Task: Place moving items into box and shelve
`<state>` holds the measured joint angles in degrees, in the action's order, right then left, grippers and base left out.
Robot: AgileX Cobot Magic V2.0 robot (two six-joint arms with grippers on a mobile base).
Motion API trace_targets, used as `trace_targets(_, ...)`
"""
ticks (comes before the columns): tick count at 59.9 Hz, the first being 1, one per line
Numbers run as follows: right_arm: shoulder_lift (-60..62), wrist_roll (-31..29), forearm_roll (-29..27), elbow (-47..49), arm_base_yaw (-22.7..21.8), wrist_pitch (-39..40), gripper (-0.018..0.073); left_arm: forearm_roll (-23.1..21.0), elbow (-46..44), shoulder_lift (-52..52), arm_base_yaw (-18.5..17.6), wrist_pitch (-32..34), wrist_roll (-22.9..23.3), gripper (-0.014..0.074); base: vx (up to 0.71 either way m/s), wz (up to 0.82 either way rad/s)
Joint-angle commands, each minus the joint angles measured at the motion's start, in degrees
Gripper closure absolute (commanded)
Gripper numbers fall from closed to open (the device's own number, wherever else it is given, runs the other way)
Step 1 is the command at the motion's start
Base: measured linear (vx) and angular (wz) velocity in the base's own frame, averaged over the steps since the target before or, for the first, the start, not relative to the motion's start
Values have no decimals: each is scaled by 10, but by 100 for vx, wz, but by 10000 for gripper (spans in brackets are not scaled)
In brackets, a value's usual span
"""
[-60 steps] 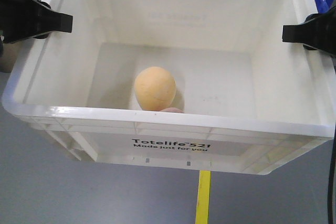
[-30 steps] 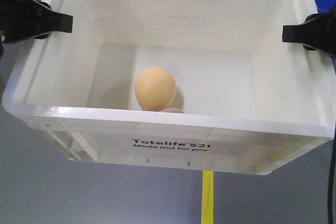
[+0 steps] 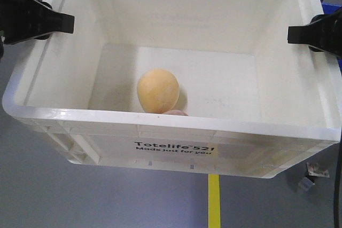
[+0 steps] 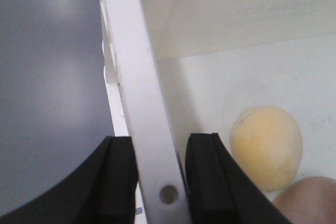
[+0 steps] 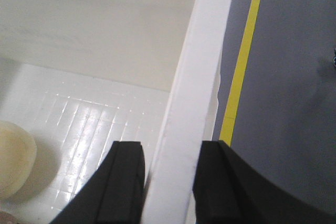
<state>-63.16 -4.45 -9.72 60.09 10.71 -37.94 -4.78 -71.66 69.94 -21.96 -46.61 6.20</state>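
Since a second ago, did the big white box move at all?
Yes. The box has shifted slightly toward the picture's left against the yellow floor line, which now sits further right under the box's print.

One white crate (image 3: pixel 176 126) is showing, and two egg-shaped lumps are lying in it: one pale yellow-orange lump (image 3: pixel 157 90) and one pinkish-brown lump (image 4: pixel 307 200). Two black grippers are appearing, the left gripper (image 4: pixel 160 150) and the right gripper (image 5: pixel 170 153), and one yellow floor line (image 3: pixel 214 201) is running below

The box rim (image 3: pixel 240 125) hides most of the pinkish-brown lump (image 3: pixel 175 112).
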Motion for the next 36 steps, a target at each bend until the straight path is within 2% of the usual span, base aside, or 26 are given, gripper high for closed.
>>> trace_targets(1,15,-12,-37,26,6,85,565,-61,-25,-25,-14,90,-13,603,62,-6)
trace_targets(36,15,-12,-37,26,6,85,565,-62,-25,-25,-14,90,-13,603,63,-9)
